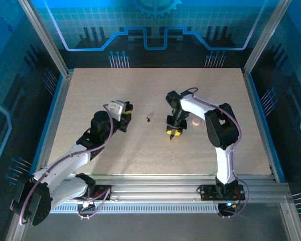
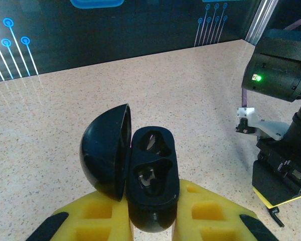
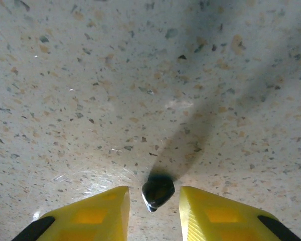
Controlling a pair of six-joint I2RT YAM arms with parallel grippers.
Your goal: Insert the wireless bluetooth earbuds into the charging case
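**A:** What has the left gripper [image 2: 150, 223] got?

**B:** Its yellow plastic fingers [image 2: 98, 221], moulded with square hollows, pinch the base of a glossy black, rounded plastic charging case [image 2: 153, 193]. It is held left of the table's middle. The domed lid [image 2: 106, 153] is swung open to the left, baring two smooth curved sockets.

**A:** Anything in the sockets?

**B:** No, both are empty.

**A:** And the right gripper [image 3: 154, 196]?

**B:** It points down at the speckled beige, stone-look table [image 3: 90, 75], just right of the middle. Its fingers stand slightly apart with a tiny, shiny black earbud [image 3: 158, 190] between them. A sliver of table shows on either side.

**A:** Anything else?

**B:** A second black earbud [image 1: 149, 119], small and curved, lies loose near the table's middle, between the grippers. A pale pink round piece [image 1: 195, 122] sits just beside the right arm [image 1: 218, 128], between its gripper and its elbow.
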